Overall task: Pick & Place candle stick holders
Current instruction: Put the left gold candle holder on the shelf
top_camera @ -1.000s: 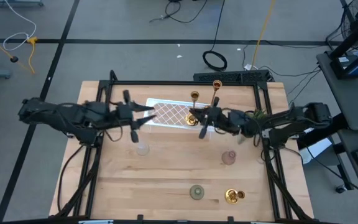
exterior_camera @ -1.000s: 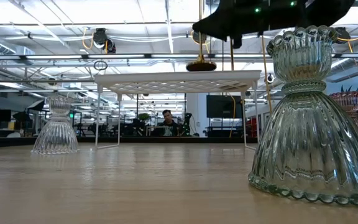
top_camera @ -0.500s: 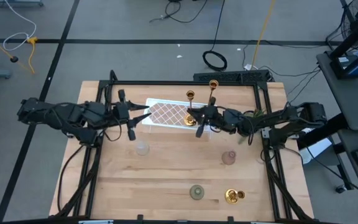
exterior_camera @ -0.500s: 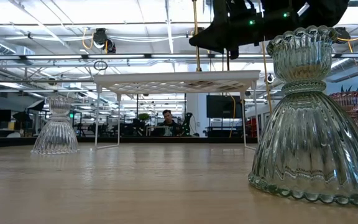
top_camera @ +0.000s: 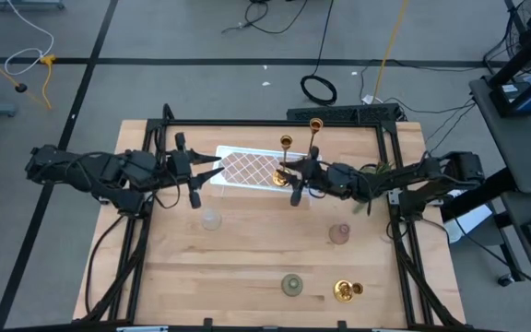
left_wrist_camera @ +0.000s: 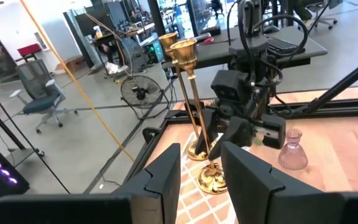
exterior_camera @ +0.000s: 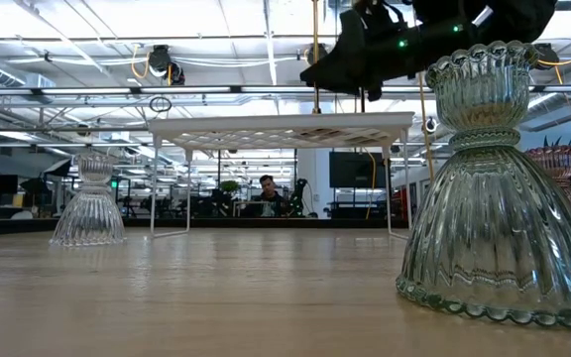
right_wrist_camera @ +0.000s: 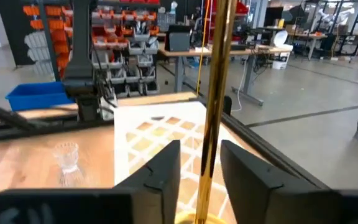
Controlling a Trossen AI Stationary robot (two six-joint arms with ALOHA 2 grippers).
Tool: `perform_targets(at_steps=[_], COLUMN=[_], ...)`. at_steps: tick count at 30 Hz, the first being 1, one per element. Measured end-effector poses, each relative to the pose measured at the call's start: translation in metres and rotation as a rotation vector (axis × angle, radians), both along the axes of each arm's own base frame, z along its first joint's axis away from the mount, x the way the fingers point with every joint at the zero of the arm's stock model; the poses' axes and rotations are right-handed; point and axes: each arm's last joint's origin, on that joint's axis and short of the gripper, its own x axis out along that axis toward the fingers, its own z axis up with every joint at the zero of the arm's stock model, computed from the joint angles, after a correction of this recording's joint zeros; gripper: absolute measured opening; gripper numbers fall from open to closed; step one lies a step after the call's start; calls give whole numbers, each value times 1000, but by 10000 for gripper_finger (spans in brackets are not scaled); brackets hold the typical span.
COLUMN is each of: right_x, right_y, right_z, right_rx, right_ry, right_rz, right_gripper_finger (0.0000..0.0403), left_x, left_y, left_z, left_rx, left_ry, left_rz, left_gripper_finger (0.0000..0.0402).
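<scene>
Two tall brass candle stick holders are seen upright at the right end of the white lattice tray (top_camera: 247,168): one (top_camera: 285,159) stands on the tray's right part, and a second tall one (top_camera: 315,138) rises just beside it, toward the far edge of the desk (top_camera: 247,267). The stem of the nearer tall holder (right_wrist_camera: 213,106) is seen between the fingers (right_wrist_camera: 160,171) of the right gripper (top_camera: 295,184), which are spread a little on both sides of it and do not pinch it. On the bare wood, nearer to the front, a clear glass holder (top_camera: 211,219), a pink glass holder (top_camera: 339,232), a green glass holder (top_camera: 292,285) and a squat brass holder (top_camera: 346,291) are placed well apart from each other. The left gripper (top_camera: 192,175) is held at the left end of the tray, its fingers (left_wrist_camera: 166,180) parted with nothing between them, and it is pointed toward the brass stems (left_wrist_camera: 194,106). In the low view, the tray (exterior_camera: 285,127) is seen raised on thin legs, and a person (exterior_camera: 268,188) is sitting far behind it in the room.
</scene>
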Motion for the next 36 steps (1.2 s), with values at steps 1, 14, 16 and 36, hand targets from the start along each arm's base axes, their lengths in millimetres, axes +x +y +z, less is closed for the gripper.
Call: perform_targets(at_steps=[1,14,16,36], right_x=[-1,-29,-36,-57], right_y=[0,33,41,63], right_z=[1,20,25,27], right_rx=[1,8,6,-185], right_ry=[-7,128,145,294], right_rz=[0,113,153,189], right_gripper_finger=[119,151,150,166], left_x=[0,0,0,4], left_y=[0,0,0,-3], left_z=[0,-3,-3,-15], left_rx=[-1,-27,-26,6], left_ry=[1,17,17,137], left_rz=[0,5,4,-90], left_gripper_finger=[120,120,120,120])
